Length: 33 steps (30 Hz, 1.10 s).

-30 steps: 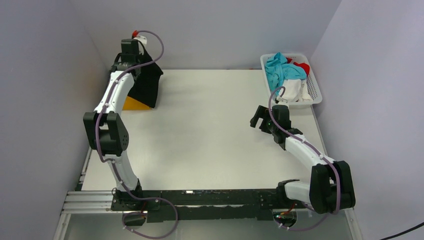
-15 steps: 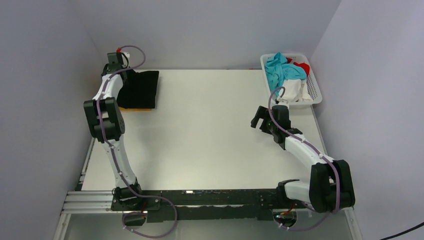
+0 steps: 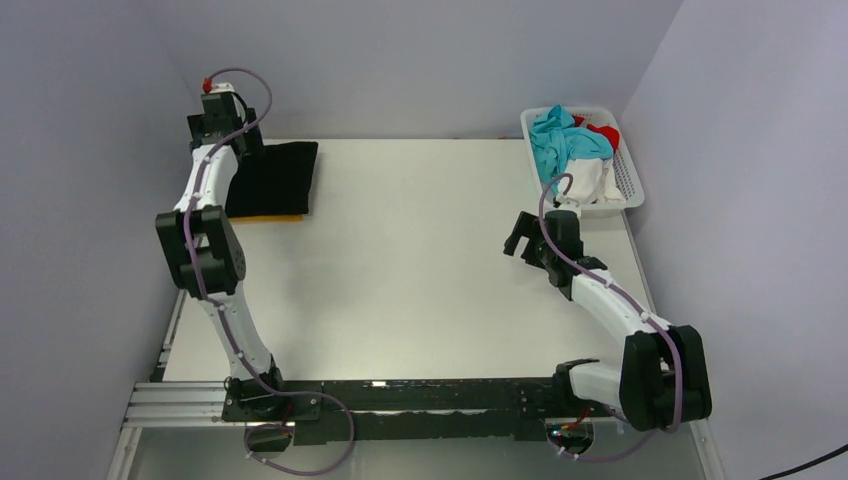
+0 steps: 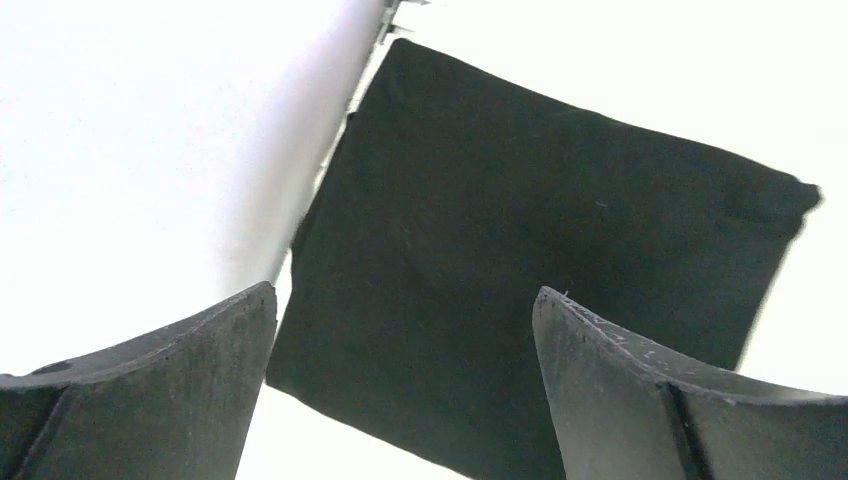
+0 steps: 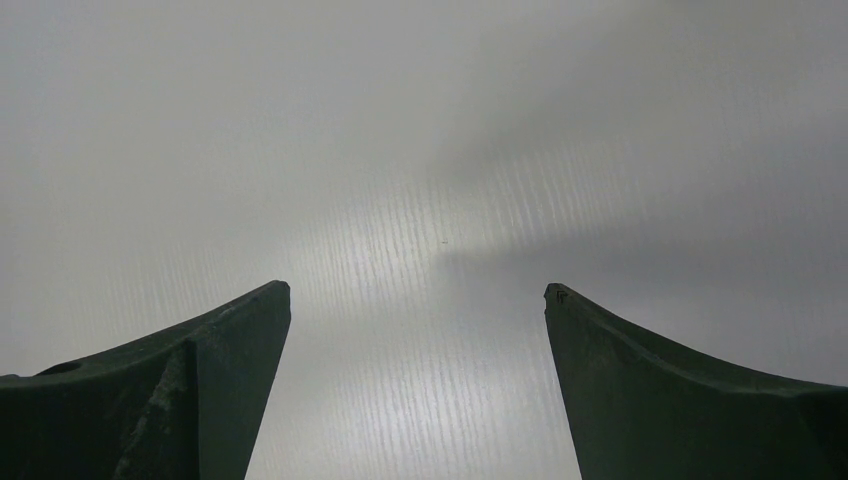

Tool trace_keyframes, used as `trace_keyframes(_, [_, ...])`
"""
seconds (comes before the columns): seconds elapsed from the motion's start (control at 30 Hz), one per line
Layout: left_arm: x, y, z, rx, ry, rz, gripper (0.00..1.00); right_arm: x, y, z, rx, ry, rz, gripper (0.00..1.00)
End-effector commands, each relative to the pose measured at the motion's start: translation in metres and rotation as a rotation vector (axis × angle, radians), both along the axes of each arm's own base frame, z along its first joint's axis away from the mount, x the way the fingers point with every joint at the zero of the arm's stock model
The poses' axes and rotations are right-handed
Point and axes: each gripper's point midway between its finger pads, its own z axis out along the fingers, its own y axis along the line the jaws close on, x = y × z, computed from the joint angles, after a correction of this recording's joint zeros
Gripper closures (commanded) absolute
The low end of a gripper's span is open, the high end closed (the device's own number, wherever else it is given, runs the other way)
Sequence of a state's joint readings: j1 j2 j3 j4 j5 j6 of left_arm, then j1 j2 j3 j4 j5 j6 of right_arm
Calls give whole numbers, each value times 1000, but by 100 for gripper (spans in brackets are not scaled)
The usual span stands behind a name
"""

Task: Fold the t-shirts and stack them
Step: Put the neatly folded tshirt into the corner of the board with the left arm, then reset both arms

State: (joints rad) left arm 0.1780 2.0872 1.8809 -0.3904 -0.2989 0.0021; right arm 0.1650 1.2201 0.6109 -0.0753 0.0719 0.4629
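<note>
A folded black t-shirt (image 3: 275,178) lies flat at the table's far left corner. It rests on an orange-yellow t-shirt (image 3: 268,217), of which only a thin strip shows at the near edge. My left gripper (image 3: 232,138) hangs open above the stack's far left side, holding nothing. In the left wrist view the black t-shirt (image 4: 540,240) fills the space below the open left gripper (image 4: 405,295). My right gripper (image 3: 517,240) hovers open over bare table at the right; the right wrist view shows only tabletop between the fingers of the right gripper (image 5: 417,290).
A white lattice basket (image 3: 632,185) stands at the far right corner, holding teal cloth (image 3: 560,140), red cloth (image 3: 603,130) and white cloth (image 3: 590,182). Walls close in on the left, back and right. The white table (image 3: 420,260) spreads between the arms.
My left gripper lowered the hanging black t-shirt onto the orange-yellow one, opened and let it go, then drew back toward the far left corner. The right arm stayed still.
</note>
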Motion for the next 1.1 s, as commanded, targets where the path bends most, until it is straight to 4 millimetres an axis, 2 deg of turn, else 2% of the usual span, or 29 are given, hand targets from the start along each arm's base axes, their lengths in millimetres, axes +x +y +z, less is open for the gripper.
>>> trace_keyframes(0.0, [-15, -66, 88, -215, -279, -82, 1, 7, -4, 30, 3, -100, -14, 0])
trace_keyframes(0.03, [-25, -84, 102, -250, -317, -121, 1, 5, -4, 31, 4, -104, -15, 0])
trace_keyframes(0.07, [-31, -103, 97, -286, -325, -162, 1, 3, -4, 33, 7, -109, -15, 0])
trace_keyframes(0.1, [-41, -121, 113, -304, -391, -198, 1, 0, -3, 34, 10, -115, -11, 0])
trace_keyframes(0.17, [-65, -159, 111, -341, -438, -254, 0, -4, -3, 35, 19, -130, -10, 0])
trace_keyframes(0.2, [-75, -186, 110, -358, -460, -313, 1, -7, -3, 35, 23, -134, -11, 0])
trace_keyframes(0.23, [-87, -203, 103, -366, -466, -351, 1, -8, -3, 36, 26, -146, -10, 0])
trace_keyframes(0.27, [-101, -216, 83, -380, -434, -361, 1, -10, -3, 39, 32, -161, -10, 0])
trace_keyframes(0.37, [-139, -256, 49, -441, -373, -424, 1, -11, -2, 45, 41, -193, -8, 0])
trace_keyframes(0.47, [-180, -289, 27, -474, -361, -516, 1, -12, -1, 46, 50, -211, -3, 0])
trace_keyframes(0.5, [-193, -294, 25, -472, -373, -538, 0, -13, -1, 45, 50, -209, -1, 0])
trace_keyframes(0.57, [-214, -296, 5, -465, -336, -541, 0, -13, -1, 43, 52, -202, -4, 0])
trace_keyframes(0.73, [-255, -283, -22, -509, -313, -504, 1, -13, -3, 37, 50, -185, -20, 0])
trace_keyframes(0.77, [-262, -278, -32, -506, -311, -493, 1, -13, -4, 37, 49, -186, -26, 0])
trace_keyframes(0.93, [-278, -258, -40, -460, -322, -449, 1, -13, -6, 41, 49, -227, -36, 0])
trace_keyframes(1.07, [-280, -258, -30, -469, -367, -463, 1, -14, -8, 48, 42, -256, -39, 0])
